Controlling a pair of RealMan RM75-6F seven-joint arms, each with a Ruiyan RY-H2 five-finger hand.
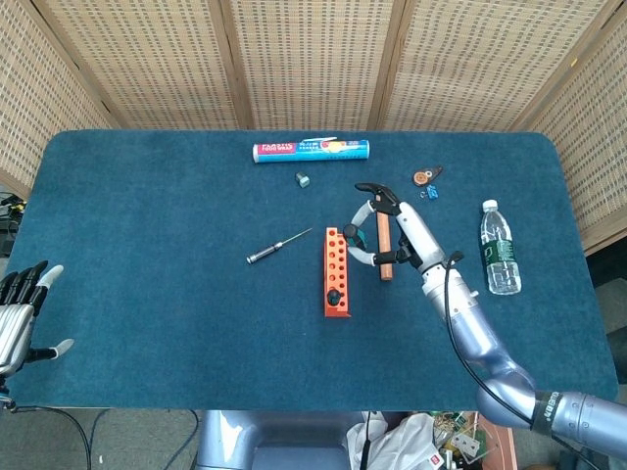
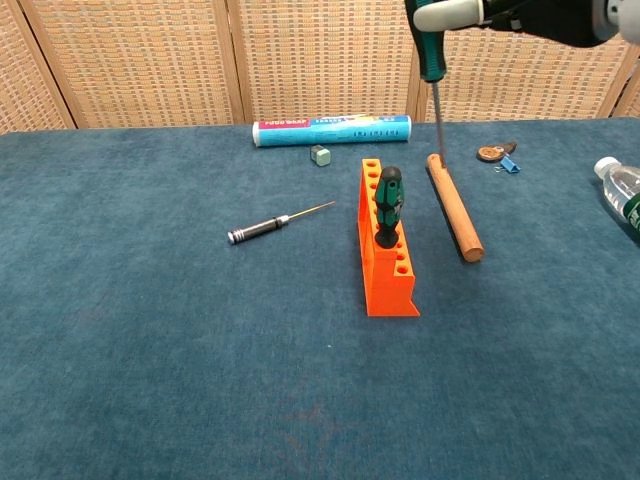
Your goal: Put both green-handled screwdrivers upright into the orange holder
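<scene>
Right hand (image 1: 392,227) raised, gripping screwdriver (image 2: 433,75) tip-down, left hand (image 1: 20,318) open, fingers spread

Orange holder (image 2: 385,250): one screwdriver (image 2: 387,206) upright in a hole near the close end; far holes free. Wooden rod (image 2: 454,206) lies just right; black driver (image 2: 277,221) well left. Approach from above open.

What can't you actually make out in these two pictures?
- Right hand: the chest view's top edge cuts it off, so its grip on the held screwdriver is partly unseen.
- Left hand: cropped by the head view's left edge; absent from the chest view.
- Small objects near the bottle: too small to identify.
- Foil box lettering: too blurred to read.
</scene>
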